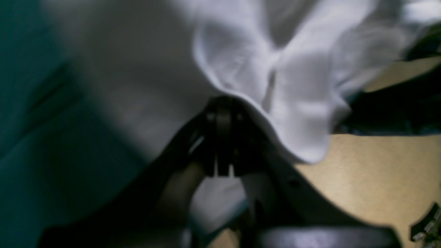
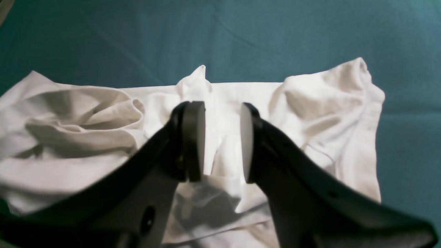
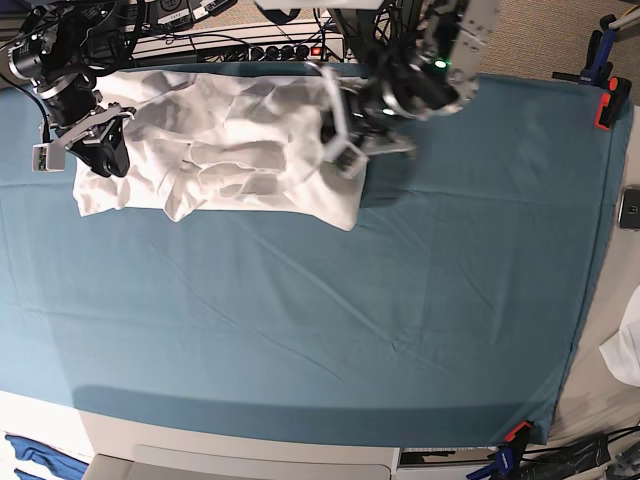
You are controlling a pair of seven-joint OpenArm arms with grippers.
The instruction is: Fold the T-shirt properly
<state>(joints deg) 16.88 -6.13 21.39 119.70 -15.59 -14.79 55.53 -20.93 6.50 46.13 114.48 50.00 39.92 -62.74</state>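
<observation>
The white T-shirt (image 3: 220,145) lies crumpled in a long band at the back left of the teal tablecloth (image 3: 350,320). My left gripper (image 3: 338,128) is at the shirt's right end, shut on a fold of the fabric. In the blurred left wrist view the T-shirt (image 1: 296,103) drapes over the closed left gripper (image 1: 222,137). My right gripper (image 3: 100,150) is above the shirt's left end. In the right wrist view the right gripper (image 2: 222,137) is part open high above the wrinkled T-shirt (image 2: 86,137), with nothing between its pads.
Cables and a power strip (image 3: 250,45) run along the back edge behind the shirt. Orange clamps (image 3: 607,100) hold the cloth at the right edge, near a dark phone-like object (image 3: 630,208). A white cloth (image 3: 625,350) lies off the table at the right.
</observation>
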